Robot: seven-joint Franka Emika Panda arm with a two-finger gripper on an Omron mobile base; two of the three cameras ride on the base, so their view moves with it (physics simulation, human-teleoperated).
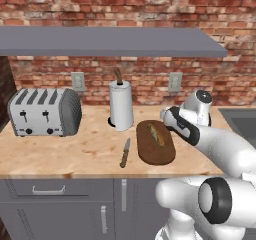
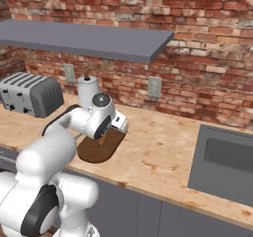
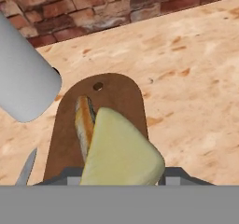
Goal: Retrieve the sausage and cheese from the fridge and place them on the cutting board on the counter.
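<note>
over the cutting board (image 3: 121, 97) | cheese (image 3: 121, 153): pale yellow wedge, smooth

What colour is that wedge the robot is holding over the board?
Pale yellow: the cheese, clearest in the hand view, above the dark brown cutting board.

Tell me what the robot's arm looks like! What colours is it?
The arm is smooth, shiny white, built from fat rounded tube pieces. Its joints are white, with black bands and round grey caps. The gripper at the end is a small white block. No cables or writing show on it.
</note>
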